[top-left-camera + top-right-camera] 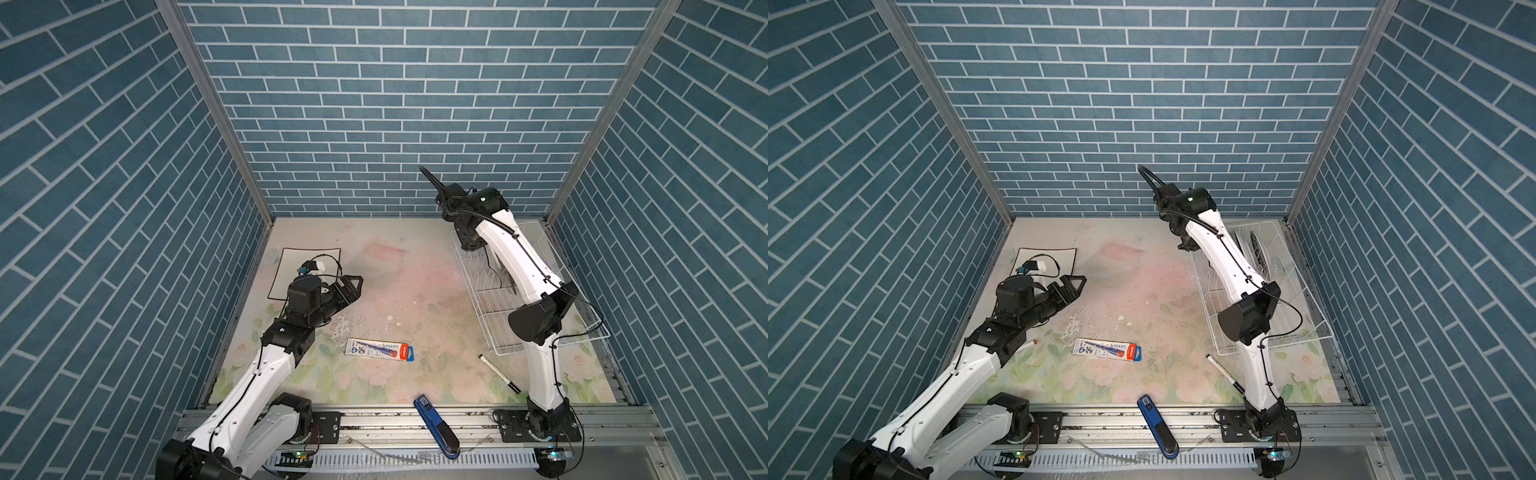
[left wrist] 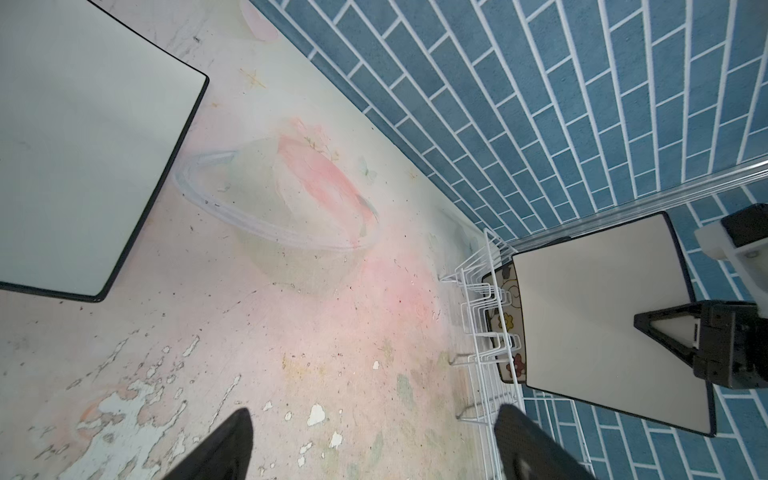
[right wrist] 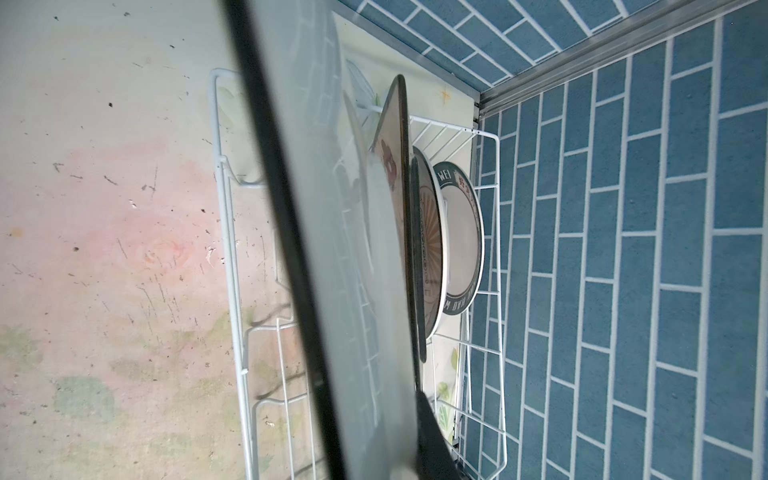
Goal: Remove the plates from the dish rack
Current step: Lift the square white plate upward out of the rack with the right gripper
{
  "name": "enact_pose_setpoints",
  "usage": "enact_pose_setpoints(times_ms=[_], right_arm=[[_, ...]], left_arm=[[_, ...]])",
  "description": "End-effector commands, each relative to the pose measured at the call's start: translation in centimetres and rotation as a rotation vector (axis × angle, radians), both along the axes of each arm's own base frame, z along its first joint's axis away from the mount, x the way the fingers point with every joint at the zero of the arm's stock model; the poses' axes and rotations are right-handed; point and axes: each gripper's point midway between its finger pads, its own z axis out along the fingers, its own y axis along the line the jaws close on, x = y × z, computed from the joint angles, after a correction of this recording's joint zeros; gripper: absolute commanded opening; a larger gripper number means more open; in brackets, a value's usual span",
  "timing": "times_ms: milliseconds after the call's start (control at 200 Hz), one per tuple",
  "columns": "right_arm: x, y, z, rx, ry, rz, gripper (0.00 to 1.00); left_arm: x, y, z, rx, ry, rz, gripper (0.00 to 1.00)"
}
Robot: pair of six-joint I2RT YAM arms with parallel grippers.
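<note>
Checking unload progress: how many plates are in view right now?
5. Flat square plate on the table, left side; second square plate in the right pincer at the dish rack; racked: flowered plate, sunburst round plate, lettered round plate. Others may be hidden.

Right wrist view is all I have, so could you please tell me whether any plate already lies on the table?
Observer: Yes, one square black-rimmed plate lies flat on the table, far left.
Operator: Thank you. Is the left gripper busy?
Observer: No, its fingers stand open and empty, close beside that plate.
Operator: Might the held plate in my right gripper meet anything on the way there?
Observer: Possibly: the left gripper hangs over the table between the flat plate and the dish rack.
</note>
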Motion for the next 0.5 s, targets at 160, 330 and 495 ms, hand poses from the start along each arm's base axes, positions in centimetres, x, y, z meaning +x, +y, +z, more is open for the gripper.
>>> enact_pose_setpoints(times_ms=[160,330,495], right_arm=[[-1.5,-0.5,6.2,0.041,-0.167,0.019,0.00],[-1.9,-0.1,7.1,0.051,-0.196,0.038,0.00],[-2.6,0.3,7.8,0.057,-0.206,0.060,0.00]], left_arm=[[-0.7,-0.1,0.2,0.007,0.000,-0.003,0.93],[-1.0,-0.2,0.2,0.005,0.000,-0.005,0.93],[-1.6,-0.1,0.4,0.008,-0.002,-0.001,0.93]])
